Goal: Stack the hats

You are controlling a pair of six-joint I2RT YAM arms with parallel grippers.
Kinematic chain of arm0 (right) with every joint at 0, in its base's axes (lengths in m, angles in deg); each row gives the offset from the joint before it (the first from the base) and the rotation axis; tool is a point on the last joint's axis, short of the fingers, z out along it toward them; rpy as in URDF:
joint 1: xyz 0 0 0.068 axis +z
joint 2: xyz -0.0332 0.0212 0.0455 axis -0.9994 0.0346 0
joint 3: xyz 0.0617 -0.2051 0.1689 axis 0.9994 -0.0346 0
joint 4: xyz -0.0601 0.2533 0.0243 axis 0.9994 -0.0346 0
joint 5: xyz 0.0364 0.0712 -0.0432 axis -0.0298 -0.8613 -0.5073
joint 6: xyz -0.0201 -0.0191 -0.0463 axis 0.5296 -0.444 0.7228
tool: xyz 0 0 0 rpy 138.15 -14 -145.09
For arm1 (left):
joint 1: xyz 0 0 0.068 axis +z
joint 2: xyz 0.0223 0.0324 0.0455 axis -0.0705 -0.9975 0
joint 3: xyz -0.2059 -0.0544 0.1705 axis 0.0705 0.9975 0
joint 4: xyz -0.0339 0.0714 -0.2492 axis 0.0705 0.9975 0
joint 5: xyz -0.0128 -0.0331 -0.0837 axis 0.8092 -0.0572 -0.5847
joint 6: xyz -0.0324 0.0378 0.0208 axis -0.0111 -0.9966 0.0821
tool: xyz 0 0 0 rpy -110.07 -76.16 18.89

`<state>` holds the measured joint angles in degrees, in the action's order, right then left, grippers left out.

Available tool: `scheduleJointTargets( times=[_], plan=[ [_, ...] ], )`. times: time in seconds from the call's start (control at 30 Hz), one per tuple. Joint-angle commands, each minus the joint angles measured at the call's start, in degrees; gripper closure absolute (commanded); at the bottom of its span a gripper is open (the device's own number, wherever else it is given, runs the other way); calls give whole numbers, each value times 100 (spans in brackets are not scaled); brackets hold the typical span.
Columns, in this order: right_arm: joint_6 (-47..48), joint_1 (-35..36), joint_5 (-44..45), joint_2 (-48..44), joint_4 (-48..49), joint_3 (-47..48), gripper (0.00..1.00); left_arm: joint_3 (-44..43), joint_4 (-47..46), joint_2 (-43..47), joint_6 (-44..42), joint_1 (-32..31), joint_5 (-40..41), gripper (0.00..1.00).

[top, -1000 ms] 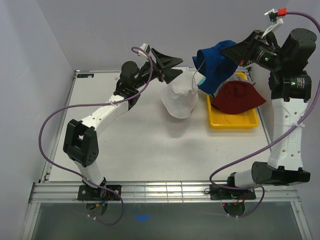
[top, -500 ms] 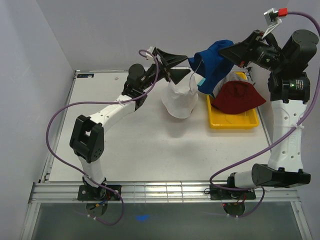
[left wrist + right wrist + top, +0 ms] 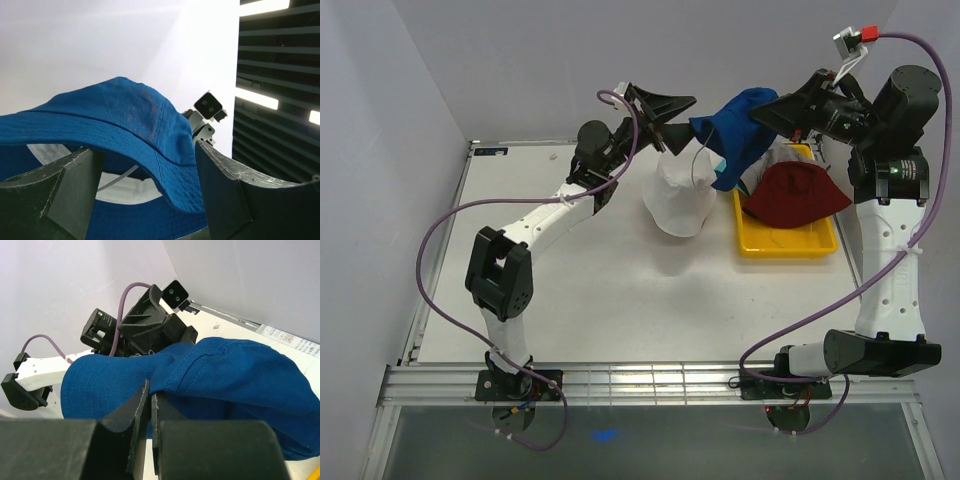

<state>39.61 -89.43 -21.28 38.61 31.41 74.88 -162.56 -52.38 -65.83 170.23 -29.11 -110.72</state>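
No text is legible. A white label point(image 3: 287, 336) at the worktop point(image 3: 600, 290) edge carries print too small to read.

Your left gripper point(image 3: 688, 120) is up high with jaws spread wide, facing your right gripper point(image 3: 757, 107), which is equally high and pinched tight on the blue hat point(image 3: 735, 135).

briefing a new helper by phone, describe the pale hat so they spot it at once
Find the yellow tray at the table's right side; just left of it stands the light grey bucket hat, crown up. It is the only pale one outside the tray: the dark red hat lies in the tray and the royal blue hat hangs from the right pincer.
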Motion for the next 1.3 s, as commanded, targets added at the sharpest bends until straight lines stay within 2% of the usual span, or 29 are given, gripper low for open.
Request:
scheduleJointTargets(
  times=[0.0, 0.1, 0.3, 0.33, 0.4, 0.43, 0.77, 0.8, 0.87, 0.9, 1.07, 1.27],
  plan=[
    [111, 18, -153, -122, 292, -35, 92, -281, -130, -90, 49, -25, 24, 19],
    [173, 27, -162, -43, 248, 0, 92, -369, -130, -204, 75, -25, -37, 23],
    [489, 27, -13, 255, -183, 404, 92, -615, -68, -397, 23, -16, -186, 44],
    [515, 27, -21, 299, -200, 500, 92, -677, -25, -441, 5, -16, -221, 50],
    [542, 27, -21, 422, -227, 563, 92, -887, -24, -591, -4, -16, -318, 53],
    [560, 18, -21, 458, -236, 589, 92, -958, -24, -652, -12, 1, -353, 58],
    [1034, 18, 128, 949, -622, 860, 92, -1687, 29, -1179, -118, 229, -687, 76],
    [1139, 18, 172, 1011, -779, 957, 92, -1914, 29, -1337, -118, 256, -766, 83],
    [1227, 0, 277, 1239, -947, 1168, 92, -2161, 29, -1522, -127, 274, -863, 89],
    [1254, -8, 286, 1292, -1009, 1343, 92, -2293, 37, -1627, -127, 274, -915, 100],
    [1350, -96, 471, 1512, -1097, 1442, 92, -2996, -50, -2208, -144, 282, -1206, 100],
    [1263, -184, 471, 1785, -1009, 1573, 92, -3375, -252, -2568, -346, 317, -1408, 100]
  ],
)
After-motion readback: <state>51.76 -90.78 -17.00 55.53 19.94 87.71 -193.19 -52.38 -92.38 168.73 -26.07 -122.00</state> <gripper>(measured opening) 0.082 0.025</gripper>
